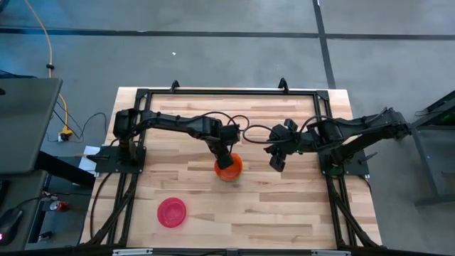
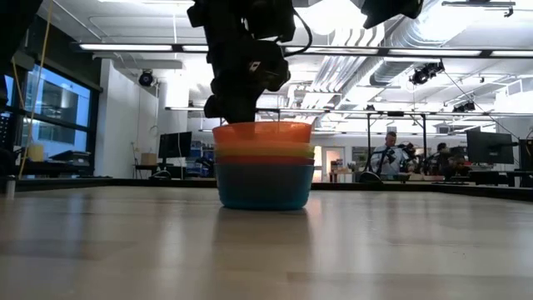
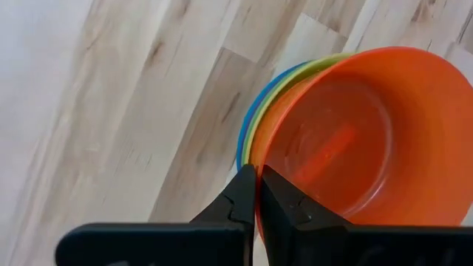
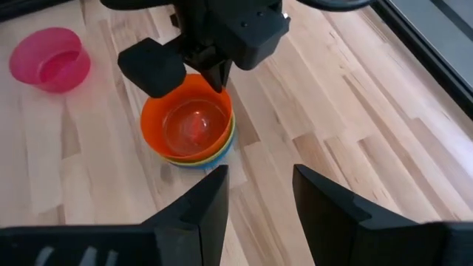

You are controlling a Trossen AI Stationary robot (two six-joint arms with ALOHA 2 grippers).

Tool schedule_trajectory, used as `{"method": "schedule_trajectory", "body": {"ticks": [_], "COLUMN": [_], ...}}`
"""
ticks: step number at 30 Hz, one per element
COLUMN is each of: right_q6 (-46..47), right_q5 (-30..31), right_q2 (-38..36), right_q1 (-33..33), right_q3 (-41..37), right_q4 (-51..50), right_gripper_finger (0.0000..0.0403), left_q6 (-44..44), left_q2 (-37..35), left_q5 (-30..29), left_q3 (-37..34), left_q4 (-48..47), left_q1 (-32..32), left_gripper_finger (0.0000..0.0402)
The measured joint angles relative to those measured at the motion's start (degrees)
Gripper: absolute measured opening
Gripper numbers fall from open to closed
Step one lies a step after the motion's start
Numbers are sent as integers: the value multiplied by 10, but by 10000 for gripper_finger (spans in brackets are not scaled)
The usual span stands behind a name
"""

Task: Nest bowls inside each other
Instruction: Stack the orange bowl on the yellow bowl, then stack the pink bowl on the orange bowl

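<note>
Open-plan lab, ceiling ducts (image 2: 433, 42), monitors (image 2: 175, 144), wooden workbench (image 1: 298, 206)

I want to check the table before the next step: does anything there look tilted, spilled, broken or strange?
Nothing stands out. The orange bowl sits level in the stack, with yellow-green rims and the blue bowl under it. The left gripper is closed on its rim. The pink bowl stands upright, apart. The right gripper hovers open nearby.

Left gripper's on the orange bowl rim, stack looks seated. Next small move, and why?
Probably open the left gripper and lift clear. Its fingers are pinched on the rim of the orange bowl, which already sits level in the stack on the blue bowl. The pink bowl lies apart near the table's front edge, not yet nested. The right gripper hovers open beside the stack.
</note>
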Motion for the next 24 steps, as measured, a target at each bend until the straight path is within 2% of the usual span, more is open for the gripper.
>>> {"method": "schedule_trajectory", "body": {"ticks": [4,7,18,24], "right_q6": [0,0,2,5], "right_q5": [0,0,-2,-22], "right_q2": [0,0,0,0], "right_q1": [0,0,0,0], "right_q3": [0,0,0,0], "right_q4": [6,6,6,6], "right_gripper_finger": [144,144,144,144], "left_q6": [0,0,6,55], "left_q2": [0,0,0,-26], "left_q5": [0,1,17,32], "left_q3": [0,0,0,-1], "left_q4": [6,14,39,-29], "left_q1": [0,0,0,14], "left_gripper_finger": [6,25,144,186]}}
